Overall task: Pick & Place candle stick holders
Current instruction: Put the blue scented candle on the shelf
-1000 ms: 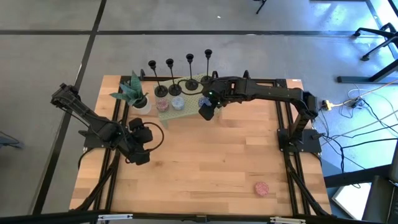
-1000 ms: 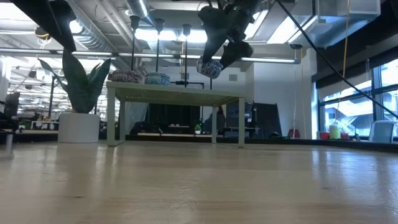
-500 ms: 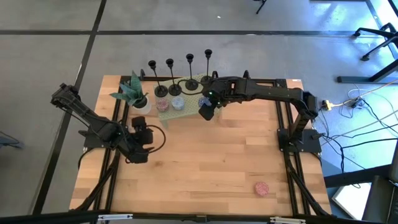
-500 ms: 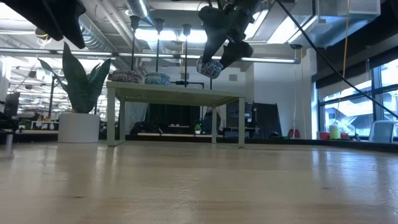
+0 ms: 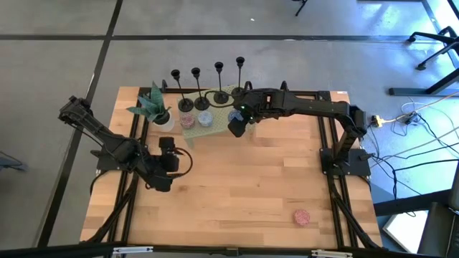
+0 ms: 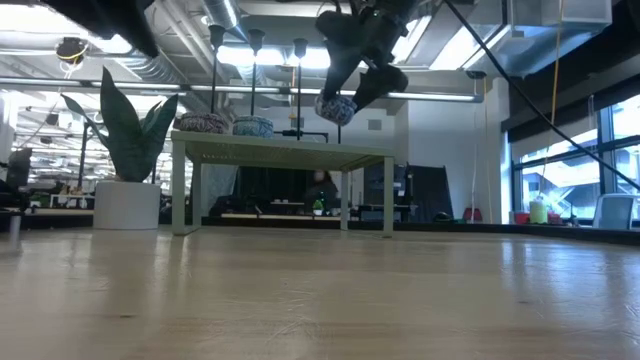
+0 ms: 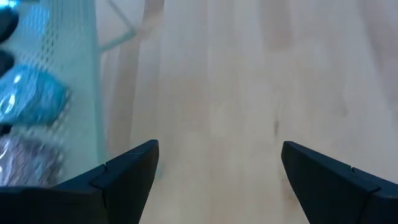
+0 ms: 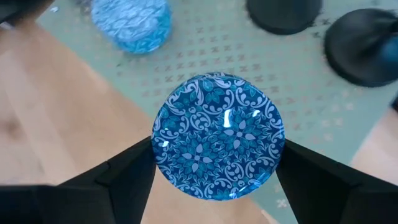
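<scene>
Four slim black candle stick holders (image 5: pixel 219 69) stand in a row by their round bases on the far part of a small pale-green stand (image 5: pixel 218 115). They also show in the low view (image 6: pixel 216 60), and two bases show in the right wrist view (image 8: pixel 283 12). My right gripper (image 5: pixel 237 126) is shut on a round blue patterned piece (image 8: pixel 217 137), above the stand's right end (image 6: pixel 337 108). My left gripper (image 5: pixel 169 147) is open and empty (image 7: pixel 217 171), over the table just near-left of the stand. My right gripper pinches the round blue piece between its two fingers, on two opposite sides of its rim (image 8: pixel 157 146). The fingers come from above, slanting down. The piece is lifted clear, higher than the stand's top (image 6: pixel 280 150).
A plant in a white pot (image 5: pixel 159 113) stands left of the stand. A pink round piece (image 5: pixel 188 120) and a light-blue one (image 5: pixel 205 118) lie on the stand's near part. Another pink piece (image 5: pixel 302 216) lies on the table at the near right.
My left gripper has gone a little toward the table's far right, closer to the green stand, and has stayed open. My right gripper holds the blue piece still.
</scene>
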You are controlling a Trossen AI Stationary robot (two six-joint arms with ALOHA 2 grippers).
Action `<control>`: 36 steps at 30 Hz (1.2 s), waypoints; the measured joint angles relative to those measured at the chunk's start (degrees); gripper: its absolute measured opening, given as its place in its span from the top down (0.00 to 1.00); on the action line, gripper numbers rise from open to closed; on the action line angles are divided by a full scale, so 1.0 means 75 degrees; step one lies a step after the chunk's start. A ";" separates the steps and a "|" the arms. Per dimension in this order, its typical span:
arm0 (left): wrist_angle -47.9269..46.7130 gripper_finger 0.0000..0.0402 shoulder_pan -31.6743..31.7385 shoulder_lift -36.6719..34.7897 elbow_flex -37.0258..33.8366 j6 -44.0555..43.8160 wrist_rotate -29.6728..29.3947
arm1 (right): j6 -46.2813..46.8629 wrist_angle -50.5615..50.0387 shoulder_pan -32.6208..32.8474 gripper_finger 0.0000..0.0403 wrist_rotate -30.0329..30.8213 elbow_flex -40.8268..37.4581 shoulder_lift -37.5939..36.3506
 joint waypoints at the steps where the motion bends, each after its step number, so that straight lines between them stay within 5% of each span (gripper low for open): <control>1: 0.0232 0.16 0.0000 0.0000 0.0000 0.0012 0.0015 | 0.0055 0.0000 0.0000 0.24 0.0114 0.0000 0.0000; 8: 0.1331 0.16 0.0000 0.0000 0.0000 0.0726 0.0049 | 0.0076 0.0430 -0.0006 0.24 0.0254 0.0000 0.0000; 36: 0.1331 0.16 0.0003 0.0003 0.0000 -0.0215 0.0239 | -0.0274 0.1547 -0.0271 0.24 -0.0093 0.0000 0.0980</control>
